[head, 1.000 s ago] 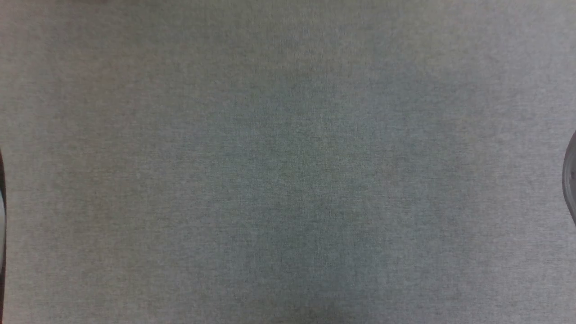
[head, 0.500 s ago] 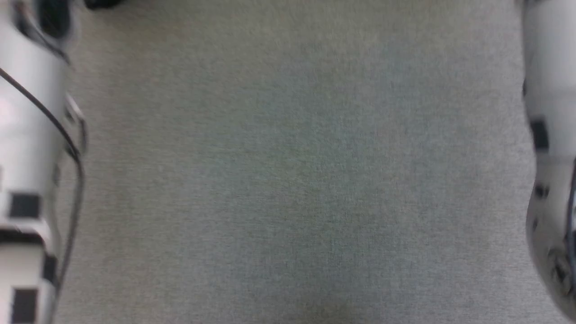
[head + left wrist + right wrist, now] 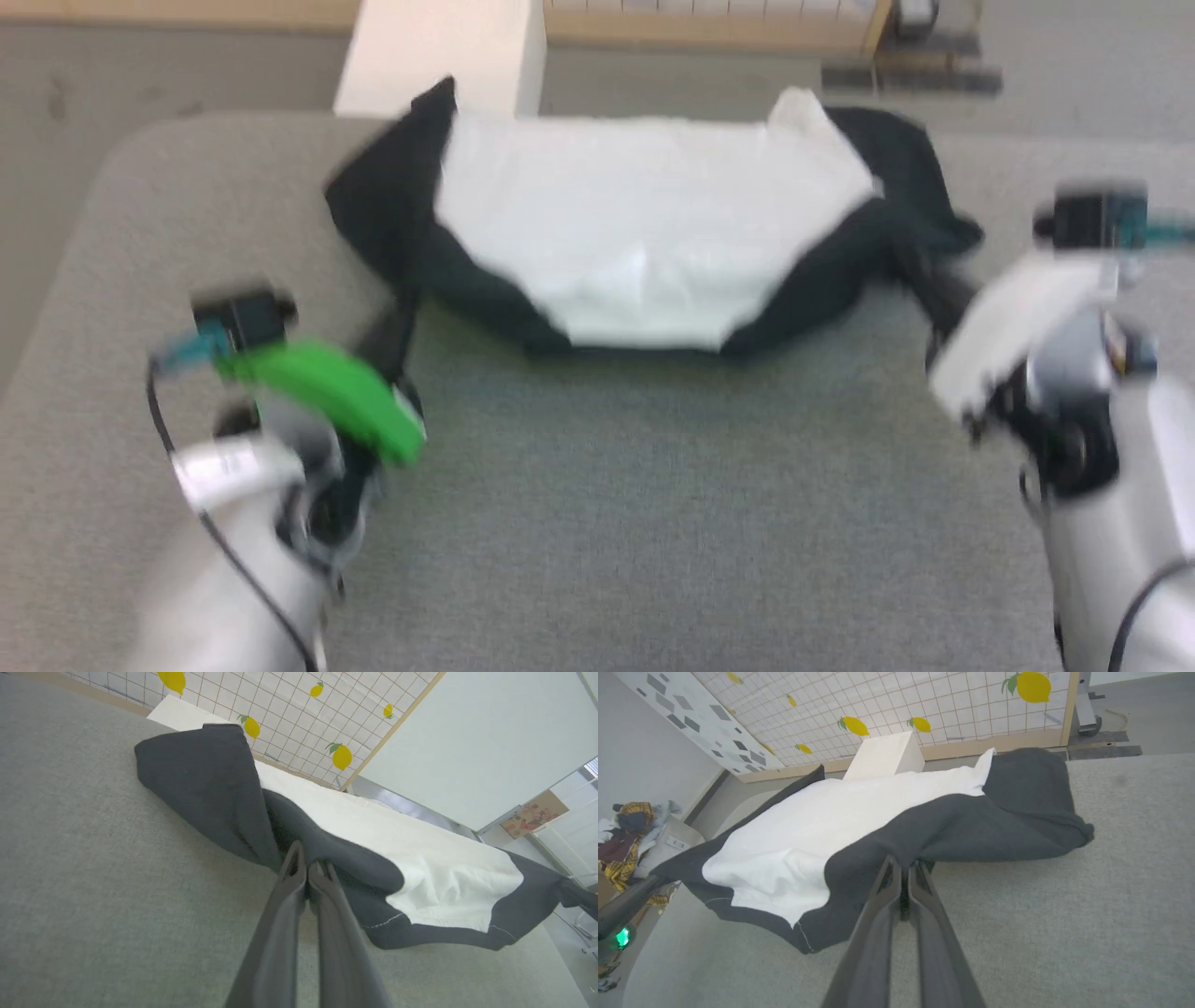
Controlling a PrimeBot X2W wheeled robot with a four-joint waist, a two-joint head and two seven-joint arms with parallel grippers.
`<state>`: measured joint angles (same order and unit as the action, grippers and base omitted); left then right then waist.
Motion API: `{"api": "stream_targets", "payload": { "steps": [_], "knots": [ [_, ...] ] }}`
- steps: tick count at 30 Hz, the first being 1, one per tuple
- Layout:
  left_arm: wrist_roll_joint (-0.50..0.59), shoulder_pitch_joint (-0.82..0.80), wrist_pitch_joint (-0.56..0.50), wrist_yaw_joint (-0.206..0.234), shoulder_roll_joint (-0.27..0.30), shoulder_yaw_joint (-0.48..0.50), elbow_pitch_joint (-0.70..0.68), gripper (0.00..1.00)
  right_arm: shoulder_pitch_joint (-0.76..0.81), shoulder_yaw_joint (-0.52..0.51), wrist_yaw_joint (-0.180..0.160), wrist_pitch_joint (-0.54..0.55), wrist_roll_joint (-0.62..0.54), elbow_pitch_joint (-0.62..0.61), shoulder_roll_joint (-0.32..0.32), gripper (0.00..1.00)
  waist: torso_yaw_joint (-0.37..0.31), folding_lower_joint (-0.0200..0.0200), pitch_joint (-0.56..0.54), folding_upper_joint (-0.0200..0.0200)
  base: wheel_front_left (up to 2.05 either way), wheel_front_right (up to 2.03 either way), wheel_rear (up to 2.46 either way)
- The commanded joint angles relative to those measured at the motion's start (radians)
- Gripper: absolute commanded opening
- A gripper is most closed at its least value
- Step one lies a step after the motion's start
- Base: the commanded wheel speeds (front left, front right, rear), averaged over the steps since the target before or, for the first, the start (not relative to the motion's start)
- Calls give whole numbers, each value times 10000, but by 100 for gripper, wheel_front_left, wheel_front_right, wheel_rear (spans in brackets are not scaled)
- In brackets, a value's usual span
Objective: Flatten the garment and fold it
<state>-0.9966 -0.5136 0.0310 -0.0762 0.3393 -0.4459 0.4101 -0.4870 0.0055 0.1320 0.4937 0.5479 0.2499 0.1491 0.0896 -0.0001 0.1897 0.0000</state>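
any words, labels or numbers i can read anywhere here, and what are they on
None legible.
On the brown board, far right of the left wrist view: coloured print, too small to read.
On the garment: no lettering showing.
On the wall panel: lemon pictures, no words.

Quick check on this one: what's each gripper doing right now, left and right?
Left gripper: closed, pinching the black fabric of the garment.
Right gripper: closed, pinching black fabric on the garment's other side.
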Motion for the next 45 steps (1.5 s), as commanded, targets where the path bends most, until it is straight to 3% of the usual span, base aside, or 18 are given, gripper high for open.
{"api": "stream_targets", "payload": {
  "steps": [1,7,19,26,32,33,34,35,36,37,45],
  "knots": [
    [-144,556,-2,193,-1,-24,-315,0,580,-71,-13,123,51,-368,-28,0,117,1,-1210,0,0,0,0],
    [-335,2754,-782,1145,407,-424,-1497,0,2971,-431,-13,730,-61,-1613,-171,0,-68,1,-1676,0,0,0,0],
    [-694,5303,-3682,3625,1834,-1174,-3593,0,5891,-565,-13,3037,-252,-3270,272,0,-109,1,-2043,0,0,0,0],
    [-1000,5957,-4805,4309,2255,-1492,-4312,0,6668,-566,-13,4606,-196,-3818,333,0,-99,1,-1971,0,0,0,0],
    [-795,5815,-4575,4417,2260,-1428,-4206,0,6674,-251,-13,4978,-636,-3761,351,0,-74,1,-1893,0,0,0,0],
    [-845,5778,-4517,4377,2183,-1383,-4174,9,6647,-203,-13,4968,-673,-3689,315,0,-67,1,-1887,0,0,0,0],
    [-849,5747,-4543,4345,2175,-1402,-4145,36,6632,-166,-13,4989,-698,-3628,300,0,-64,1,-1886,0,0,0,0],
    [-831,5692,-4501,4314,2165,-1384,-4135,100,6600,-127,-13,4933,-736,-3606,295,4,-61,1,-1898,0,0,0,0],
    [-889,5677,-4505,4295,2132,-1352,-4127,100,6582,-99,-13,4887,-750,-3591,289,83,-62,1,-1913,0,0,0,0],
    [-885,5651,-4548,4296,2168,-1356,-4130,100,6572,-75,-13,4878,-750,-3579,291,100,-71,1,-1933,0,0,0,0],
    [-1444,5756,-4631,4352,2476,-697,-5225,100,6391,-588,-13,4813,-212,-4214,270,100,-213,1,-2201,0,0,0,0]
  ]
}}
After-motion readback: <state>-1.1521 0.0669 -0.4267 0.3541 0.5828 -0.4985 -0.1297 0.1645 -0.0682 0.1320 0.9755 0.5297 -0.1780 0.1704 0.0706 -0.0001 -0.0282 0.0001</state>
